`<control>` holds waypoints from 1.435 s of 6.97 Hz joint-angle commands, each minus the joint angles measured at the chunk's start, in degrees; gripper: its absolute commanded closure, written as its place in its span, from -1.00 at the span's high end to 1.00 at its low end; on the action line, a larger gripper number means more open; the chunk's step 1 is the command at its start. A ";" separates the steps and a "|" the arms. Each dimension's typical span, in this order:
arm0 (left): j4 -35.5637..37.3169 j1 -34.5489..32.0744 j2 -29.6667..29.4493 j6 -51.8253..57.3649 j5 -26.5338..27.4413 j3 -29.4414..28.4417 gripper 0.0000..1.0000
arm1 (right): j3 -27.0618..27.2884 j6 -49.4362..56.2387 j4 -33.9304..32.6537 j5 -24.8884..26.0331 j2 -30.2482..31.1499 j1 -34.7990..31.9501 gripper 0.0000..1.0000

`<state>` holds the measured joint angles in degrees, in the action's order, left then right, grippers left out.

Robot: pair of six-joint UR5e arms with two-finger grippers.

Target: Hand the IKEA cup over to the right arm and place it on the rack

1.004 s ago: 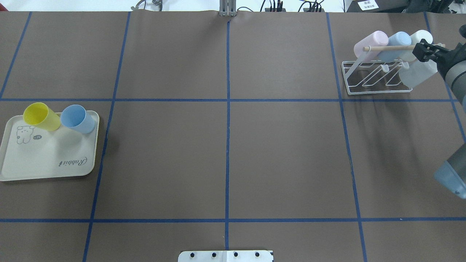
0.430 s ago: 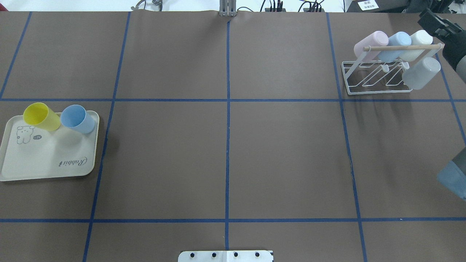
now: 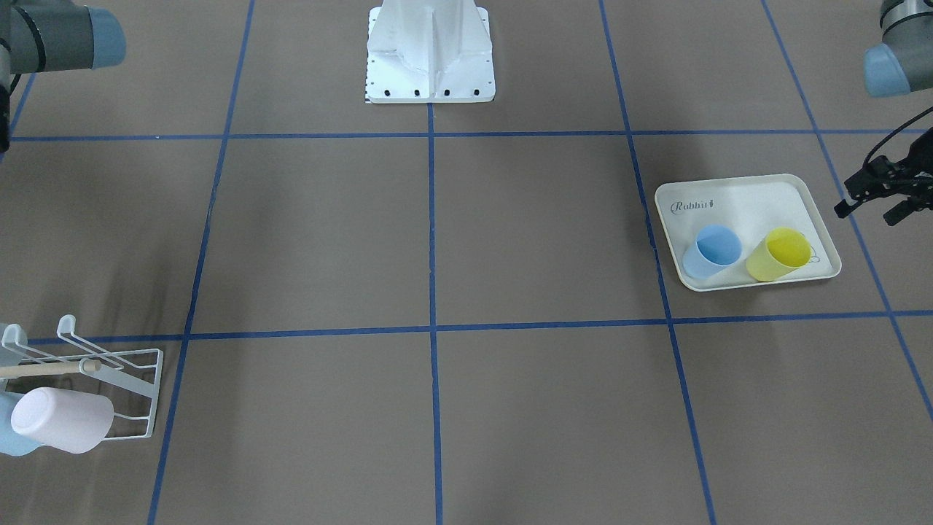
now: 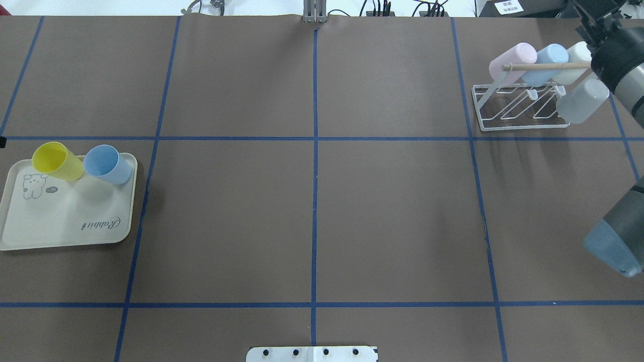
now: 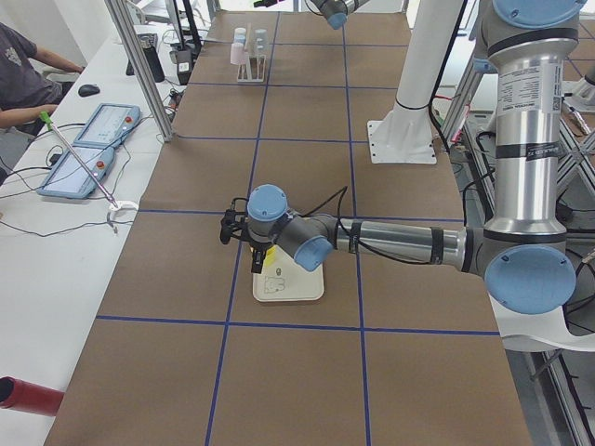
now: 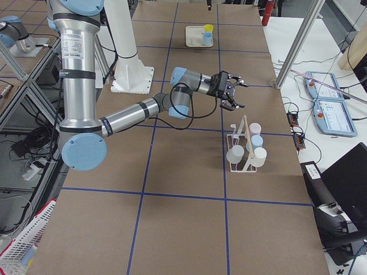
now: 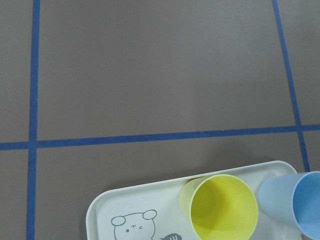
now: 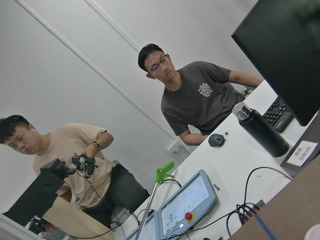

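Observation:
A yellow cup [image 4: 56,161] and a blue cup [image 4: 106,164] lie tilted at the far edge of the cream tray [image 4: 65,221]; the left wrist view looks into the yellow cup [image 7: 220,207]. My left gripper [image 3: 871,208] hovers open and empty just outside the tray's left side. On the white wire rack [image 4: 508,108] hang a pink cup [image 4: 513,58], a blue one [image 4: 546,60], a white one [image 4: 576,58] and a grey-white cup [image 4: 582,100] on the near right prong. My right gripper [image 4: 598,12] is open and empty, above and behind the rack's right end.
The right arm's elbow [image 4: 611,246] overhangs the table's near edge. The robot's white base plate [image 3: 430,51] stands mid-table on the robot's side. Two people sit at a side desk [image 8: 280,165] with tablets, a bottle and a monitor beyond the rack end.
My right gripper has risen from the rack and moved to the left. The grey-white cup stays on its prong. The cups on the tray have not moved.

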<state>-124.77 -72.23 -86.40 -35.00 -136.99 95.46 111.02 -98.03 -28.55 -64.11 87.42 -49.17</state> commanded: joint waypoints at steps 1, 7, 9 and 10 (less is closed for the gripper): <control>0.05 3.22 -1.48 -3.31 0.15 -1.93 1.00 | -0.45 -6.02 7.59 -0.05 -1.02 3.98 0.98; 0.05 5.77 -5.97 -3.59 2.26 -8.45 0.99 | -0.54 -11.31 12.11 -0.05 -2.60 7.33 0.98; -0.13 6.83 -5.97 -3.41 3.74 -8.63 0.86 | -0.54 -11.22 12.11 -0.05 -2.78 7.86 0.98; -0.13 7.27 -5.97 -3.41 5.40 -8.63 0.67 | -0.54 -11.22 12.11 -0.05 -2.78 7.95 0.98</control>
<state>-124.85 -65.57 -92.38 -38.48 -133.28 86.89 110.48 -109.27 -16.44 -64.16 84.68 -41.38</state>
